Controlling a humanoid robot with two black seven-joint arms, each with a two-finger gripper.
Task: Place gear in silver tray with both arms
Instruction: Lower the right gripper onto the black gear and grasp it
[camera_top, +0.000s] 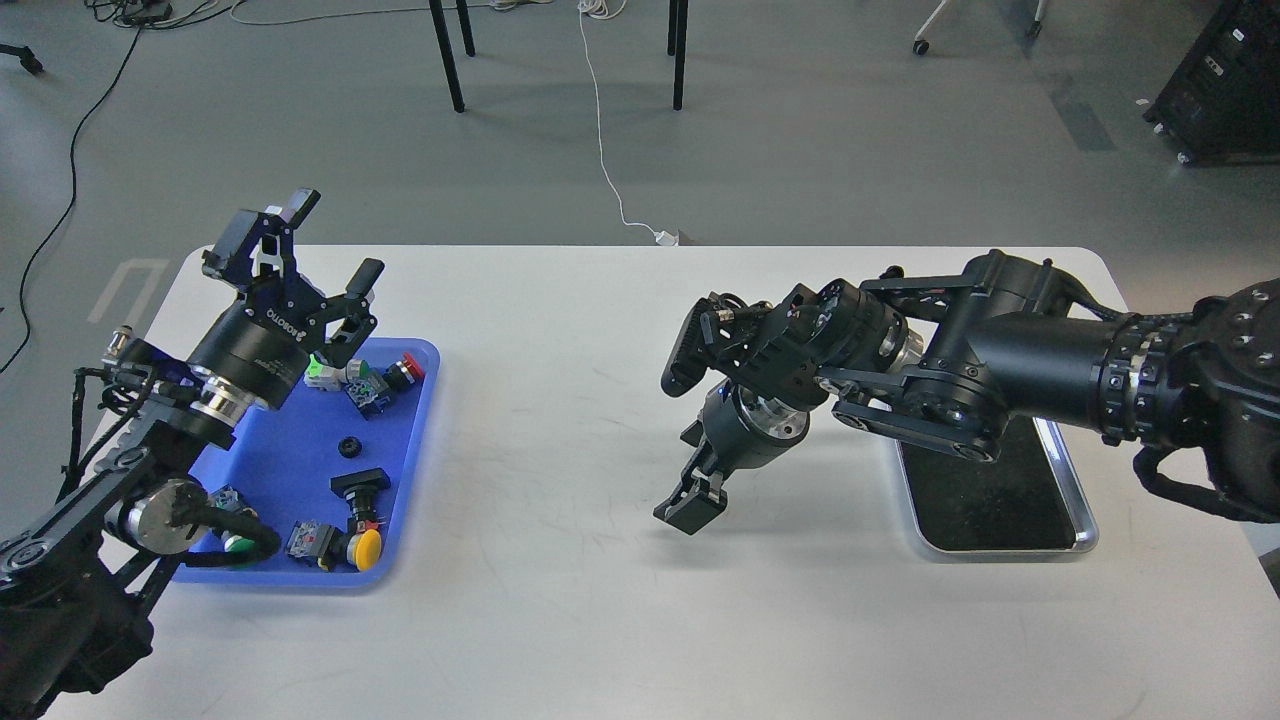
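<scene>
Left gripper (318, 242) gapes above blue tray (290, 465); right gripper (683, 430) gapes beside silver tray (1085, 520).

Silver tray (1085, 505): rectangular, shiny raised rim, rounded corners, dark reflective base; lies flat at the table's right side, its far half hidden under the right arm (1010, 350). Left arm (150, 430): black, silver wrist ring, reaches up over the blue tray; its gripper (322, 258) points away, fingers spread wide. Right arm: black, bent across the tray toward centre; its gripper (685, 430) has one finger raised and one lowered, apparently well apart. No gear can be told with certainty.
</scene>
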